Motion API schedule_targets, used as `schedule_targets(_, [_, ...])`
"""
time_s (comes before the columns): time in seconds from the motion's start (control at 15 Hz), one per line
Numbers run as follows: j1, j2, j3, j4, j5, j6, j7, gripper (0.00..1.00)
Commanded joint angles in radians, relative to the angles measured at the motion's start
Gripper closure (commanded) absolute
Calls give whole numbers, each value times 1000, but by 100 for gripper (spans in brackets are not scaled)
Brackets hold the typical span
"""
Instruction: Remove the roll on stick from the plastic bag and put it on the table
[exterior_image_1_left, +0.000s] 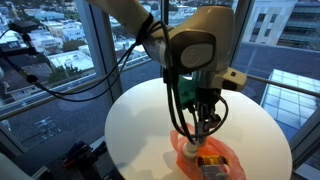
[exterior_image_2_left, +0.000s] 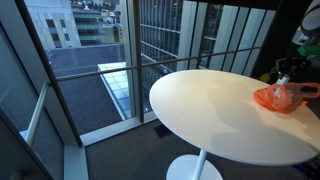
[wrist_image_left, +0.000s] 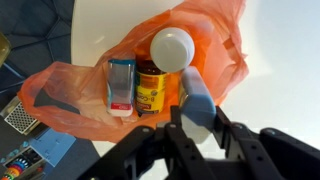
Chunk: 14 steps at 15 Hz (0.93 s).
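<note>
End effector (wrist_image_left: 198, 115) clamped on the roll on stick (wrist_image_left: 194, 95), over the open plastic bag (wrist_image_left: 60, 90). Inside the bag: white-capped container (wrist_image_left: 172, 47), yellow-labelled bottle (wrist_image_left: 152, 90), small blue box (wrist_image_left: 121, 85). Bag lying near the edge of the white surface (exterior_image_1_left: 140, 120) in both exterior views.
</note>
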Motion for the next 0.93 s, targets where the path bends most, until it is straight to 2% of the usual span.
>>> schedule_targets(0.0, [15, -144, 12, -84, -51, 4, 36, 89])
schedule_targets(0.53, [27, -342, 99, -214, -23, 28, -23, 89])
schedule_targets(0.87, [46, -392, 151, -289, -24, 30, -41, 89])
